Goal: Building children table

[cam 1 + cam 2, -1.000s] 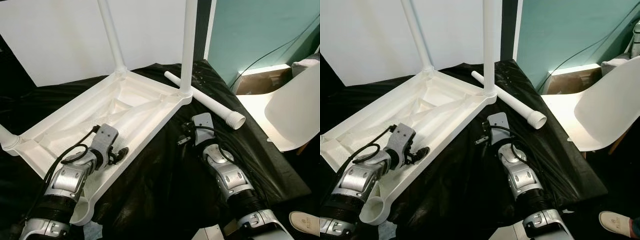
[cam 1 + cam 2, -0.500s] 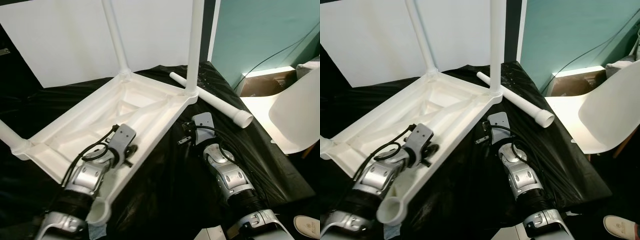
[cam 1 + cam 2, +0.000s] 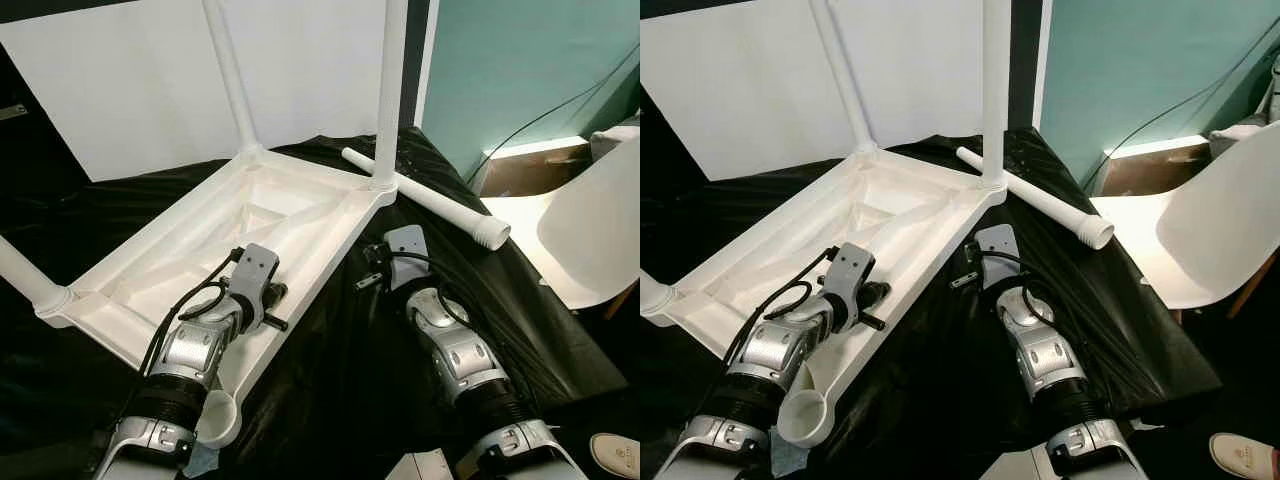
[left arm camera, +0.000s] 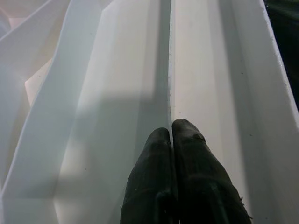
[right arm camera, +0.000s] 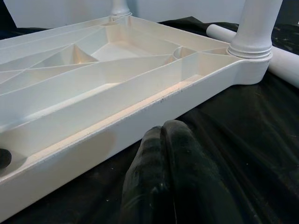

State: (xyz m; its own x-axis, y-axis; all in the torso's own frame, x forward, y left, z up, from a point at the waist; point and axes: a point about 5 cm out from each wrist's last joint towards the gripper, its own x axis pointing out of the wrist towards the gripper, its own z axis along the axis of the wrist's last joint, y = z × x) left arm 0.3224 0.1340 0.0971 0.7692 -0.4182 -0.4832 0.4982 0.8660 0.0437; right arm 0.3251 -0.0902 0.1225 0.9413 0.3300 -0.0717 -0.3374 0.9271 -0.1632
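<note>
A white plastic tabletop point(image 3: 190, 240) lies upside down on a black cloth. Two legs point(image 3: 390, 90) stand up from its far corners and a third point(image 3: 25, 280) from the left corner. The near corner socket point(image 3: 215, 418) holds no leg. A loose white leg point(image 3: 430, 197) lies on the cloth past the far right corner. My left gripper point(image 4: 171, 133) is shut on a thin inner rib point(image 4: 169, 70) by the near long rim. My right gripper point(image 5: 161, 133) lies shut on the cloth just outside that rim, holding nothing.
The black cloth point(image 3: 340, 370) covers a low platform that drops off on the right. A white chair point(image 3: 590, 230) stands to the right and a brown box point(image 3: 520, 165) behind it. A white board point(image 3: 130, 90) leans at the back. A shoe point(image 3: 615, 450) is at the lower right.
The whole view has shifted. My left arm and the table's near end have swung a little to the right together. The right arm has stayed where it was.
</note>
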